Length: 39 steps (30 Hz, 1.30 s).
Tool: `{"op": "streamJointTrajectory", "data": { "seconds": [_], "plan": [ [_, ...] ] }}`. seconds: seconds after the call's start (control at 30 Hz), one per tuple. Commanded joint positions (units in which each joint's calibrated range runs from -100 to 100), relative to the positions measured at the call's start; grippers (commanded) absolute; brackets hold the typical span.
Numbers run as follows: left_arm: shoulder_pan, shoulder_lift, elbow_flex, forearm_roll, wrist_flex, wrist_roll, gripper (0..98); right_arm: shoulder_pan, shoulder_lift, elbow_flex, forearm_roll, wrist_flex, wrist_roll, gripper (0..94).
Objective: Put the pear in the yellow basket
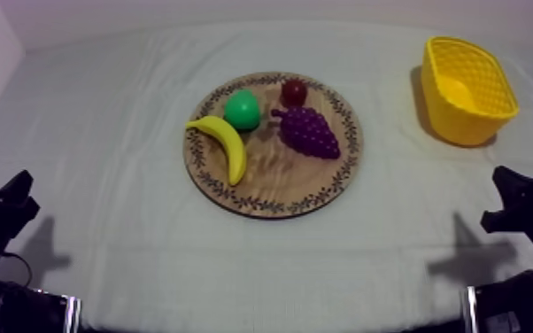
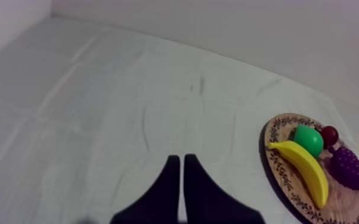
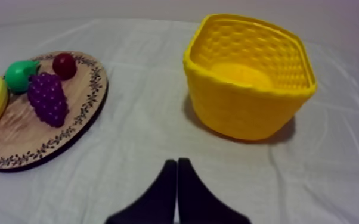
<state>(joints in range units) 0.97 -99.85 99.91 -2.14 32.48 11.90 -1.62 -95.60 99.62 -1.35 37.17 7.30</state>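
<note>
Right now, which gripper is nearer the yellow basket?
Right. The right gripper rests close in front of the yellow basket; the left gripper rests at the opposite side, beyond the wooden board.

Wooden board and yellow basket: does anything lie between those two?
No, only bare cloth lies between the wooden board and the yellow basket, as the top and right wrist views show.
</note>
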Motion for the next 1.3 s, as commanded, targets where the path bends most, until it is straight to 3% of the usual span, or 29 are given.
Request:
{"op": "streamJointTrajectory", "data": {
  "seconds": [0.0, 0.5, 0.63, 0.8, 0.97, 1.07, 1.27],
  "plan": [
    [0.01, 0.02, -0.02, 0.01, 0.02, 0.0, 0.1, 0.02, -0.07, 0.15, 0.06, -0.23, 3.03, 0.2],
    [0.01, 0.02, -0.02, 0.01, 0.02, 0.0, 0.1, 0.02, -0.07, 0.15, 0.06, -0.23, 3.03, 0.2],
    [0.01, 0.02, -0.02, 0.01, 0.02, 0.01, 0.1, -0.86, -0.11, -0.51, -0.09, 2.6, 4.02, 0.5],
    [0.01, 0.02, -0.02, 0.01, 0.02, -0.01, 0.1, -3.65, 2.49, -1.04, 1.01, 1.32, 1.67, 0.6],
    [0.01, 0.02, -0.02, 0.01, 0.02, 0.0, 0.1, -6.92, 17.27, -10.72, 3.7, -0.03, -2.9, 0.5],
    [0.01, 0.02, -0.02, 0.01, 0.02, 0.0, 0.1, -7.98, 28.21, -23.38, 3.64, 5.0, -4.62, 0.5],
    [0.01, 0.02, -0.02, 0.01, 0.02, 0.01, 0.1, -10.74, 49.6, -54.73, 4.61, 22.53, -9.28, 0.5]
  ]
}}
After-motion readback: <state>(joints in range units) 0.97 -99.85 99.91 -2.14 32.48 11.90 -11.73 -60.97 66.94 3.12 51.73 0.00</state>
